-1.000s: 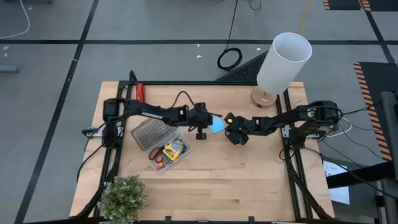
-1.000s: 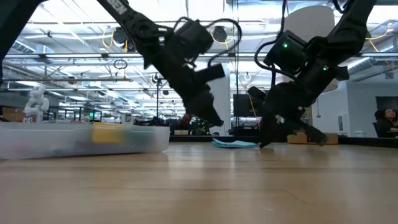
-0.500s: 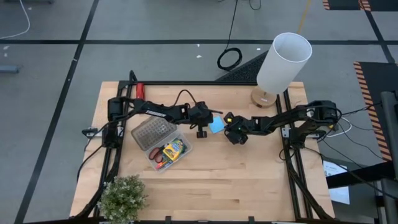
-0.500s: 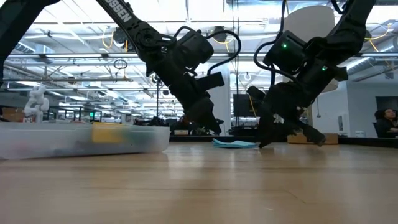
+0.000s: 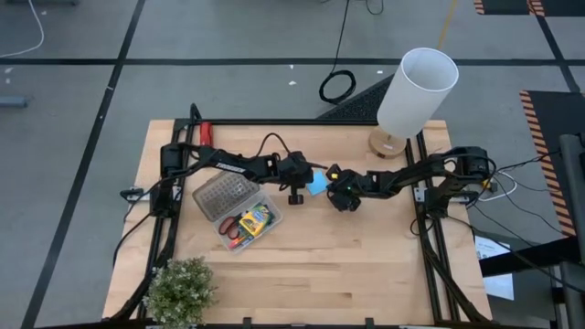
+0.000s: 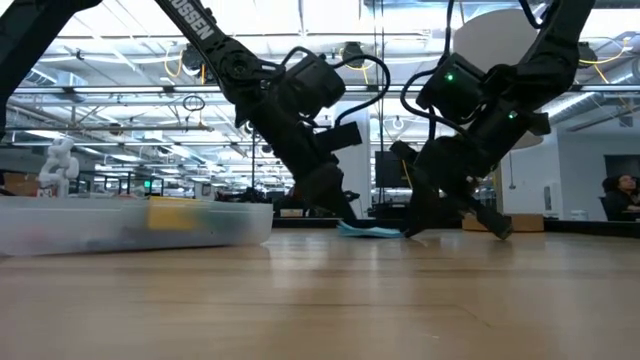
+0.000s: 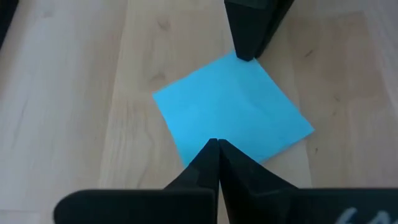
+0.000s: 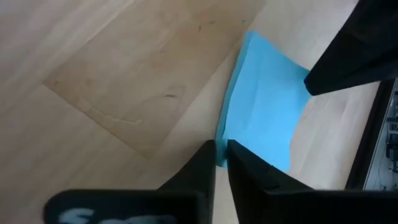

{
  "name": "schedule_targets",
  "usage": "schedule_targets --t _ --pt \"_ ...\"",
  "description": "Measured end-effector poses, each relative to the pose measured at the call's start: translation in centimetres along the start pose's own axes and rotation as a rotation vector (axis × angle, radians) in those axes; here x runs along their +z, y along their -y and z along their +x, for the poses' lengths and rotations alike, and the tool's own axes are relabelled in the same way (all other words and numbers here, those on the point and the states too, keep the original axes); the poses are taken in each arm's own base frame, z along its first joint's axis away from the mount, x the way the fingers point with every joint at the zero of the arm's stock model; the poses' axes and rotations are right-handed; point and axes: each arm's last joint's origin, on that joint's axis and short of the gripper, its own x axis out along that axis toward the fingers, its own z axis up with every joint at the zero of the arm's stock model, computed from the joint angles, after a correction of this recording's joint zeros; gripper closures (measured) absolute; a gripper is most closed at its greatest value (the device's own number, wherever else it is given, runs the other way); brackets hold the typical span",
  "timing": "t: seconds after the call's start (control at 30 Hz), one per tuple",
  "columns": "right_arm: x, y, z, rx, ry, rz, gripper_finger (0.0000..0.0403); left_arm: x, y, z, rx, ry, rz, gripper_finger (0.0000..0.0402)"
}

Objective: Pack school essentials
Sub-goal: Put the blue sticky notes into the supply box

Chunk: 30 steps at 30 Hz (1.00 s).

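The light-blue square notepad (image 5: 318, 184) lies flat on the wooden table between my two grippers. My left gripper (image 7: 215, 143) stands shut over the pad's corner nearest the table's left, its arm reaching in from the left. My right gripper (image 8: 221, 146) is shut to a thin slit at the opposite corner, coming from the right. The yellow-green crayon box (image 5: 256, 219) and the red-handled scissors (image 5: 236, 233) lie in the clear case (image 5: 239, 226). Other supplies show there too. My left gripper sets its shut fingertips (image 7: 211, 152) on top of the notepad just inside its left corner (image 7: 205, 134), slanting down from the left. The pad lies flat on the table. My right gripper meets the pad's right corner (image 8: 225, 134) with its shut fingertips (image 8: 239, 155), slanting down from the right. Whether the corner sits in the slit between them I cannot tell.
The clear case with its grey dotted lid (image 5: 222, 195) lies open left of the pad. A white lamp (image 5: 416, 91) stands at the far right, a potted plant (image 5: 180, 291) at the near left corner, a red tool (image 5: 206, 132) at the far left. Bare wood lies toward the near edge.
My left gripper has come down and a little rightward onto the notepad. My right gripper has come down and a little toward the table's left, up against the pad's other corner.
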Motion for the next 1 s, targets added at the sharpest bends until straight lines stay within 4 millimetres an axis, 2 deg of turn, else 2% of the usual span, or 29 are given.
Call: schedule_targets --t 0.1,0.23,0.47,0.57,0.67,0.87,1.0 --pt "-0.1 0.0 0.0 0.005 -0.004 0.003 0.0394 -0.1 0.0 0.0 -0.003 -0.008 0.004 0.0396" --pt "-0.2 0.0 0.1 0.006 -0.006 0.004 0.0399 0.1 0.3 -0.5 0.002 -0.026 0.031 0.0395" --pt "-0.2 0.7 -1.2 -0.038 0.007 0.061 0.0402 2.3 1.2 -3.9 0.045 0.017 0.096 0.0362" --pt "0.0 1.3 -2.1 -0.063 0.040 0.113 0.0402 3.5 2.1 -5.6 0.040 0.069 0.137 0.0334" --pt "0.2 1.7 -2.8 -0.067 0.090 0.147 0.0402 4.4 3.3 -6.3 0.041 0.116 0.186 0.0292" --pt "0.3 2.2 -3.6 -0.081 0.130 0.187 0.0403 4.4 4.8 -5.7 0.099 0.097 0.266 0.0200" --pt "0.3 2.4 -4.0 -0.091 0.140 0.198 0.0403 4.1 4.9 -4.9 0.104 0.085 0.282 0.0163"
